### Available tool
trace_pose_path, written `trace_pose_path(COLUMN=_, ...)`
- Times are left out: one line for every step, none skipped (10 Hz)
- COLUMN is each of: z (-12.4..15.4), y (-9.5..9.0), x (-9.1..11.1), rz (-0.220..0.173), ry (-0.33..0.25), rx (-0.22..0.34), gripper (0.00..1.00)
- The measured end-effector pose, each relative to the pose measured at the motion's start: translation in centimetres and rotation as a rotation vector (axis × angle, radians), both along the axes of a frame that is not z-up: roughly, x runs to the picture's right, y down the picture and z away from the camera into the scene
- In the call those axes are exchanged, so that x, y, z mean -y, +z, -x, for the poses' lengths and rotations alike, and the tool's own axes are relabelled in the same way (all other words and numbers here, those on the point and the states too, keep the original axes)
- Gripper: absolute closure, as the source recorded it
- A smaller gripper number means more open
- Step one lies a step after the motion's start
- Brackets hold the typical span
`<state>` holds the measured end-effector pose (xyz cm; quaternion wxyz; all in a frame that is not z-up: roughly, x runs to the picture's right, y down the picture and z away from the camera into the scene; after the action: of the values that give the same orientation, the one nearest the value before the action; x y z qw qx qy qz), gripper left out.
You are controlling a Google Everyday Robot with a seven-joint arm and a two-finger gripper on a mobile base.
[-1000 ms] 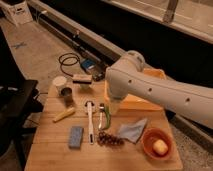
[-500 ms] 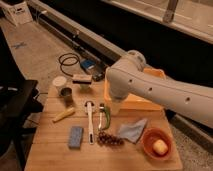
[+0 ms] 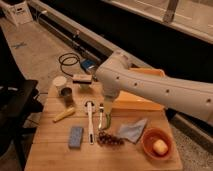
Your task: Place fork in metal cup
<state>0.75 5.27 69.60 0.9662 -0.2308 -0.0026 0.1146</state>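
Camera view, the only one.
- Step in hand: approach to the pick. The fork is not yet lifted.
- The two-finger gripper [image 3: 106,111] hangs from the white arm, high over the middle of the pale wooden table [image 3: 50,152]. Its jaws are spread and nothing is held.
- Beneath it lies a curved green chili pepper, flat on the wood, beside a long white-handled utensil [image 3: 90,122].
- Next move, as judged: lower onto the fork handle, close, lift, then carry left and back to the cup.
- The small dark grey metal cup [image 3: 68,96] stands upright near the left edge, well apart from the fork. Nothing is seen sticking out of it.
- The white paper-like cup [image 3: 60,83] stands just behind it. Its contents cannot be told.
- A pale round item [image 3: 160,146] sits in the orange bowl [image 3: 149,136].
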Motion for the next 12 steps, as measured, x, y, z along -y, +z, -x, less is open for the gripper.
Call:
trace_pose_path(z=1.3, y=0.4, x=-0.2, rz=0.007, ry=-0.009, rx=0.014, gripper=0.20)
trace_pose_path(z=3.2, y=0.9, x=-0.3, rz=0.015, ry=-0.023, rx=0.039, gripper=0.20)
trace_pose_path(z=4.6, y=1.3, x=-0.4, rz=0.020, ry=-0.036, rx=0.058, gripper=0.20)
trace_pose_path(z=5.6, y=1.6, x=-0.5, rz=0.024, ry=-0.047, rx=0.072, gripper=0.20)
trace_pose_path(z=6.8, y=2.1, x=-0.7, rz=0.035, ry=-0.067, rx=0.092, gripper=0.20)
trace_pose_path(z=7.6, y=3.0, x=-1.3, rz=0.055, ry=-0.082, rx=0.104, gripper=0.20)
trace_pose_path(z=8.0, y=3.7, x=-1.8, rz=0.072, ry=-0.093, rx=0.111, gripper=0.20)
trace_pose_path(z=8.5, y=4.7, x=-2.5, rz=0.093, ry=-0.106, rx=0.117, gripper=0.20)
trace_pose_path(z=8.7, y=5.6, x=-3.2, rz=0.120, ry=-0.116, rx=0.117, gripper=0.20)
trace_pose_path(z=8.5, y=6.2, x=-3.9, rz=0.146, ry=-0.119, rx=0.112, gripper=0.20)
trace_pose_path(z=8.5, y=6.5, x=-4.1, rz=0.152, ry=-0.119, rx=0.110, gripper=0.20)
trace_pose_path(z=7.8, y=7.9, x=-5.3, rz=0.182, ry=-0.119, rx=0.078, gripper=0.20)
